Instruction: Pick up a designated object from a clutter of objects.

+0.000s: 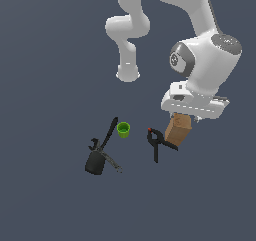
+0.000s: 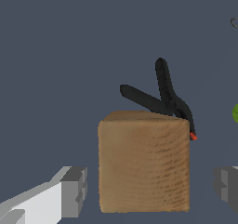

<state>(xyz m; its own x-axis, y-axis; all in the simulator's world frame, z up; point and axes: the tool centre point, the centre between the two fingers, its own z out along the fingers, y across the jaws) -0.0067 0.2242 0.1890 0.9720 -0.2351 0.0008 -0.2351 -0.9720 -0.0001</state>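
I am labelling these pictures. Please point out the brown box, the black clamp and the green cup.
brown box (image 2: 144,167): wrist view, middle of its near face.
black clamp (image 1: 159,144): exterior view, where its handles meet.
green cup (image 1: 123,130): exterior view, its open top.

- You see a tan-brown box (image 2: 144,162), faintly grained.
- Your clamp (image 2: 162,97) is black, red-tipped.
- Cup (image 1: 123,130): bright green.
- Block (image 1: 94,163): black.
- Arm (image 1: 205,60): white, grey joints.
- Fingers (image 2: 74,193): grey.

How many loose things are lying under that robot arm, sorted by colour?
Brown: 1, the brown box
Green: 1, the small green cup
Black: 4, the spring clamp with a red tip, the mug-like block and two thin dark tools
Total: 6
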